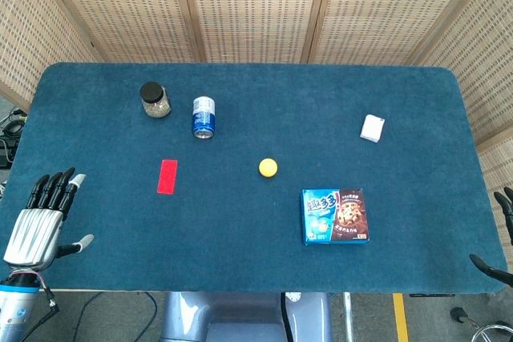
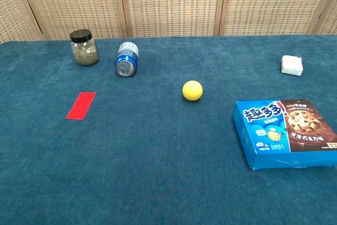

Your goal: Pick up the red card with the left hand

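A flat red card [image 1: 167, 175] lies on the blue table cloth, left of centre; the chest view shows the red card [image 2: 80, 105] at mid left. My left hand [image 1: 40, 222] hovers at the table's near left corner, fingers extended and apart, holding nothing, well to the near left of the card. Only a few dark fingertips of my right hand [image 1: 501, 238] show at the right edge of the head view, apart and empty. Neither hand appears in the chest view.
Beyond the card stand a glass jar [image 1: 155, 100] with a black lid and a blue can [image 1: 203, 117] on its side. A yellow ball [image 1: 268, 167] sits at centre, a blue cookie box [image 1: 335, 216] near right, a white packet [image 1: 372, 127] far right.
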Action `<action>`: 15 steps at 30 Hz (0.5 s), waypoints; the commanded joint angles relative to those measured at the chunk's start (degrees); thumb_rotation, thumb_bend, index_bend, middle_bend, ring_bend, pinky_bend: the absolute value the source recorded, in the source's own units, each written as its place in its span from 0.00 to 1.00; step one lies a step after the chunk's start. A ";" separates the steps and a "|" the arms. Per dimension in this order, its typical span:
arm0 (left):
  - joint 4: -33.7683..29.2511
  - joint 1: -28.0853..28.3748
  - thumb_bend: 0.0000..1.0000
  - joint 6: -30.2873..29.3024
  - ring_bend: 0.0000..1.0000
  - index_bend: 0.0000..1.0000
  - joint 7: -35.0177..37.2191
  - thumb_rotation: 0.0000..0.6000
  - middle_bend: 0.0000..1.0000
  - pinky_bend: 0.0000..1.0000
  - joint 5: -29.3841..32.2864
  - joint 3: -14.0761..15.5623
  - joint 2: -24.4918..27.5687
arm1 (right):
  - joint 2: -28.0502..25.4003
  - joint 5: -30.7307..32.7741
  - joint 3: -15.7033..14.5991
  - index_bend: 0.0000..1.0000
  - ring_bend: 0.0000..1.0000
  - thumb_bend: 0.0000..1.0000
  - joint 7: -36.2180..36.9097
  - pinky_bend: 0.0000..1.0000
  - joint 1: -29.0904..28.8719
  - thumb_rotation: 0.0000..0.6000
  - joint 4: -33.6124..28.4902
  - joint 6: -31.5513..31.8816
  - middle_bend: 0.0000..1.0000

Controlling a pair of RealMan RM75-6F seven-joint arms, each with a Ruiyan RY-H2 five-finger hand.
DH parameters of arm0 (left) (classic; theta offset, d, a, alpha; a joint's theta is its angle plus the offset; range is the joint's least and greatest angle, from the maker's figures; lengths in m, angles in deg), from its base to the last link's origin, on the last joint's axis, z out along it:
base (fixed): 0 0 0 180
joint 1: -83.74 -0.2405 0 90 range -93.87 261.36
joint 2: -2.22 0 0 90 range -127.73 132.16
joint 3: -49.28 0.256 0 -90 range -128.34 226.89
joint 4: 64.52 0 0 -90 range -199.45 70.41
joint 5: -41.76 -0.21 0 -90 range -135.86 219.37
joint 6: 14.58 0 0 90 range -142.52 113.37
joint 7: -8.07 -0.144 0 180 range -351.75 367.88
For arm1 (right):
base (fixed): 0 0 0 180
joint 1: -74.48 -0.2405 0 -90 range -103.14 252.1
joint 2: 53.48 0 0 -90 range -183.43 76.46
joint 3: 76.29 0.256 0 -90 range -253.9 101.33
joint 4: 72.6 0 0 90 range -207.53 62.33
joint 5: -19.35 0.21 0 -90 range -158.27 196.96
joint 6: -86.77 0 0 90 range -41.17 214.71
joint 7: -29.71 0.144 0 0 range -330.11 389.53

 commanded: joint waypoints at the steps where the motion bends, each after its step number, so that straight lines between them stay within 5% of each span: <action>1: -0.13 0.07 0.00 0.24 0.00 0.00 -0.17 1.00 0.00 0.00 0.29 -0.04 0.12 | -0.01 -0.07 -0.05 0.00 0.00 0.00 0.10 0.00 0.03 1.00 0.08 0.03 0.00; 9: 0.40 0.84 0.00 1.72 0.00 0.00 -0.48 1.00 0.00 0.00 1.43 -0.30 -0.18 | -0.21 0.24 0.02 0.00 0.00 0.00 0.55 0.00 -0.01 1.00 -0.06 -0.14 0.00; 15: 10.29 9.90 0.00 14.27 0.00 0.00 2.41 1.00 0.00 0.00 9.34 -5.43 -6.13 | -0.27 1.89 0.51 0.00 0.00 0.00 0.77 0.00 -0.55 1.00 0.05 -1.49 0.00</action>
